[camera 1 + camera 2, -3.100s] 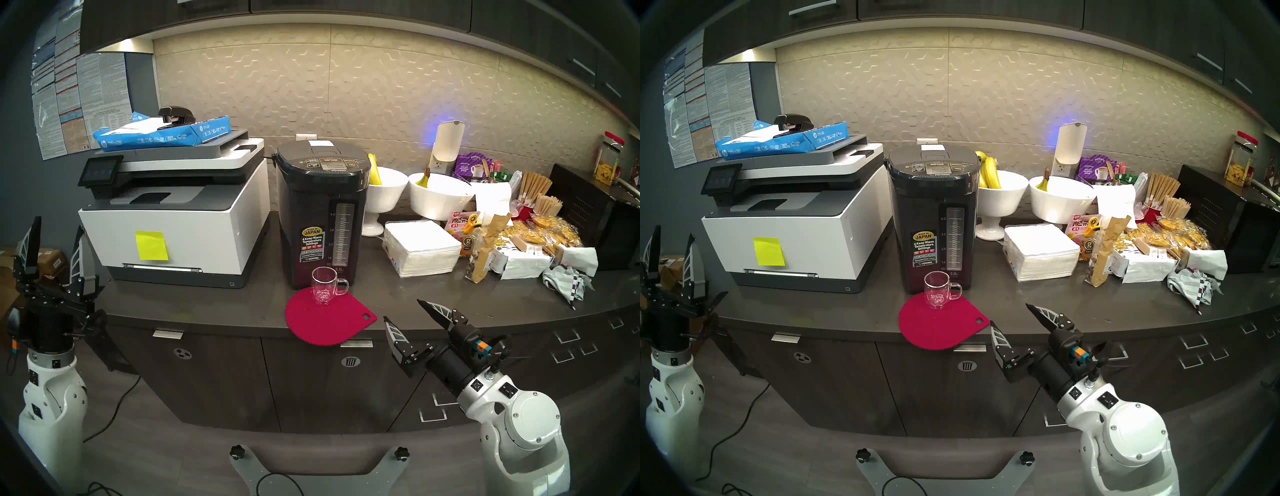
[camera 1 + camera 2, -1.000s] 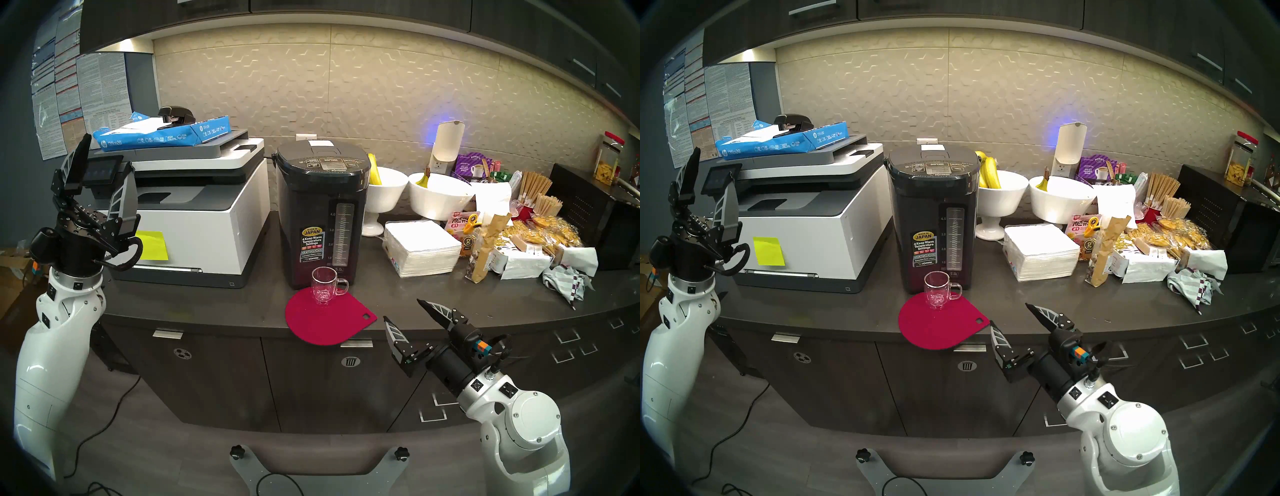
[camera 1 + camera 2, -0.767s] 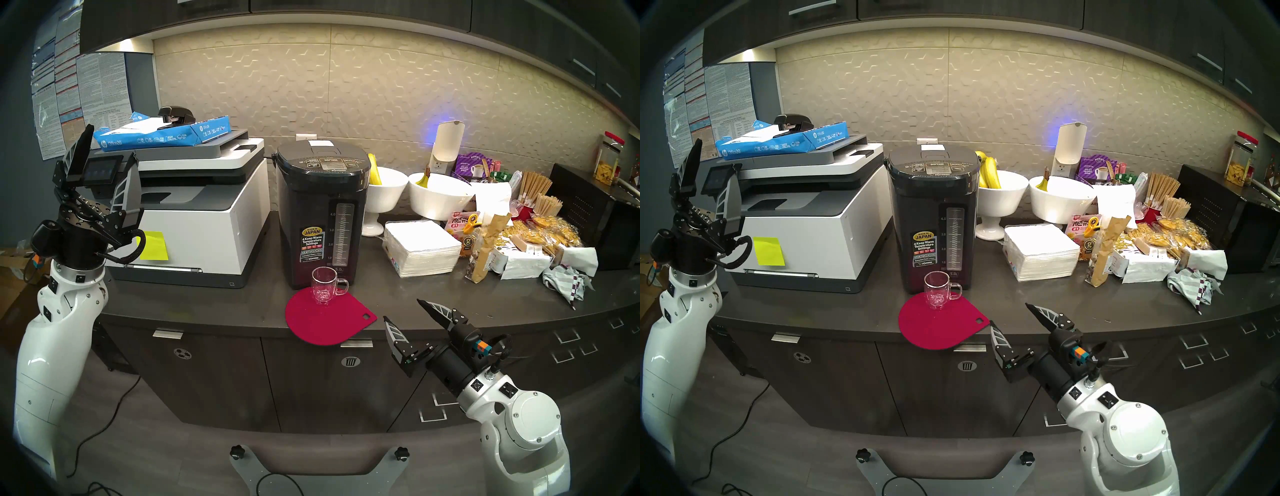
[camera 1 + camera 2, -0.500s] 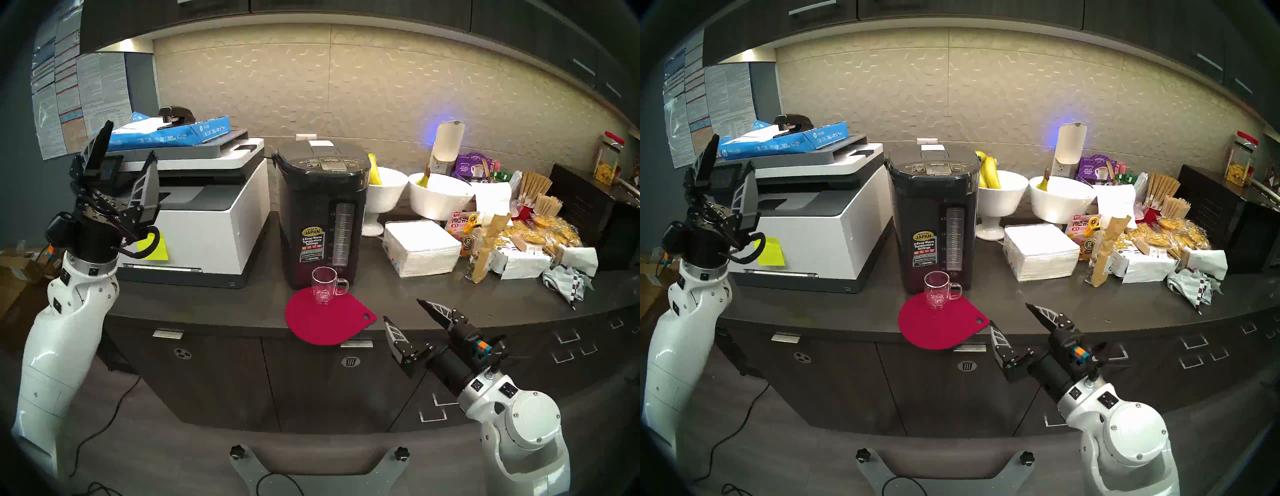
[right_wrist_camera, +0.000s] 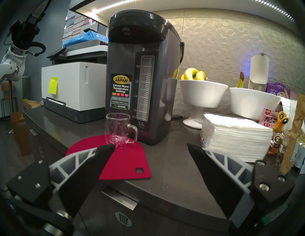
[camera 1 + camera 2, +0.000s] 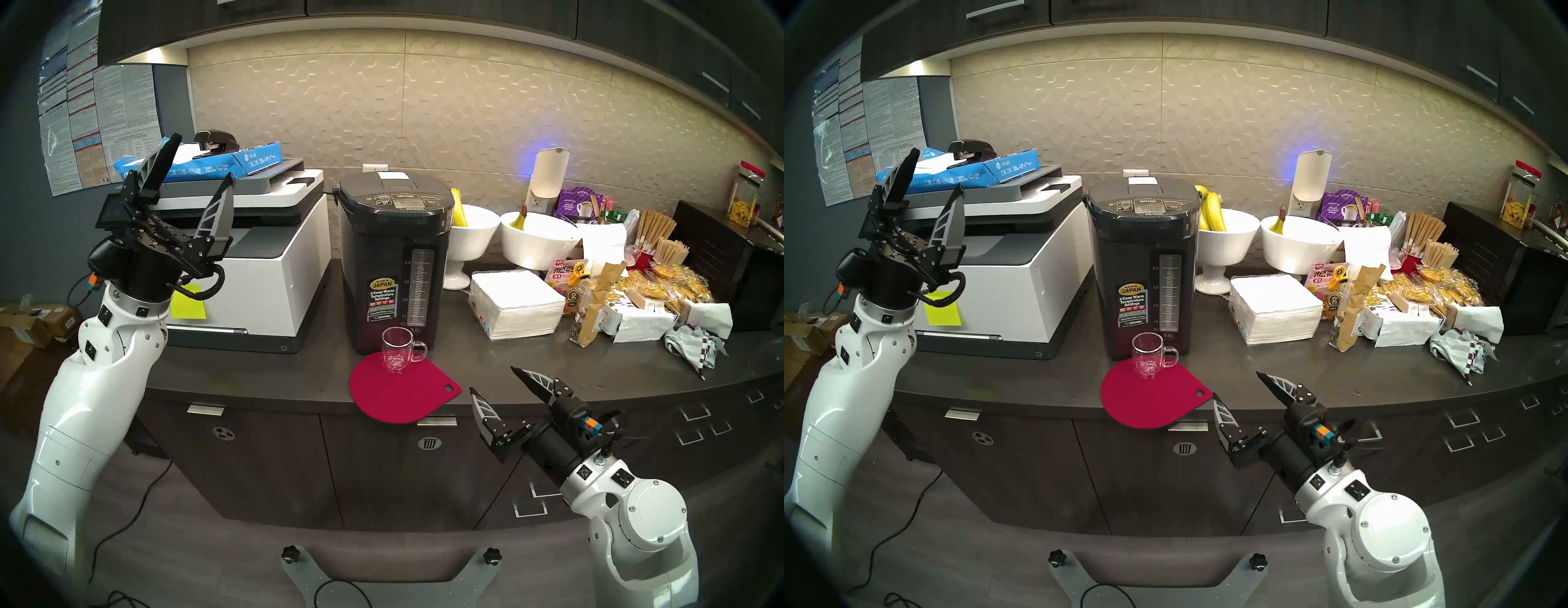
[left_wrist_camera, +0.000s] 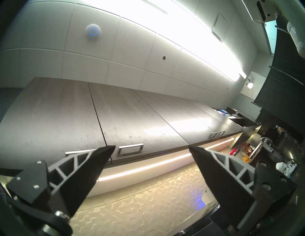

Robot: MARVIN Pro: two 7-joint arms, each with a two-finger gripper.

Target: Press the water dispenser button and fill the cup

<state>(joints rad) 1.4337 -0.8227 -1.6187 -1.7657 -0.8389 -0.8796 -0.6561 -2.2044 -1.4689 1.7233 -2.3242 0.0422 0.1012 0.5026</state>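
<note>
With its fingers spread and empty, the left end effector (image 6: 199, 163), raised in front of the white-and-grey printer (image 6: 237, 250), could clip it or miss the small dark "DISPENSE" button (image 6: 405, 196) on the tall black water dispenser (image 6: 394, 263), leaving the clear glass cup (image 6: 397, 350) near the counter's front edge dry.

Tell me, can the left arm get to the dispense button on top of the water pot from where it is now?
Probably yes. The left gripper is raised in front of the printer, open and empty, and the button lies uncovered on the pot's lid with open air between them.

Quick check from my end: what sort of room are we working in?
Likely an office break room: a printer shares the counter with the water dispenser, bowls of bananas and napkins.
</note>
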